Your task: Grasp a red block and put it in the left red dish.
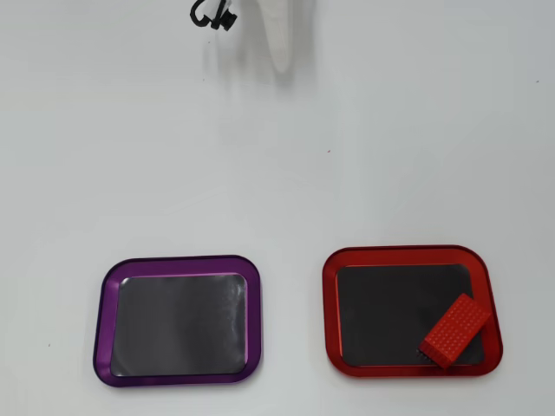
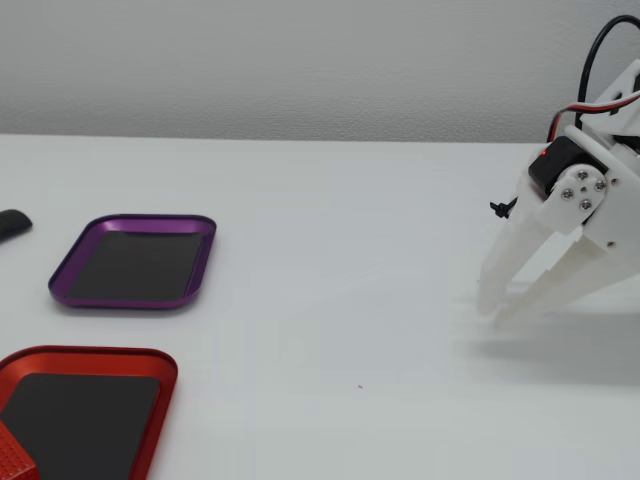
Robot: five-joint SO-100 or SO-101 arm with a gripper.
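Red studded block [image 1: 453,332] already lies tilted against the near right corner of the red dish [image 1: 329,286], well apart from the empty-handed white gripper [image 2: 492,312], fingers closed, so little seems left.

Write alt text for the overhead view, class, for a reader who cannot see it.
A small red block lies tilted in the lower right corner of a red dish with a black bottom, resting partly on its rim. A purple dish of the same shape sits empty to its left on the white table, and the white pincer is at the top edge.
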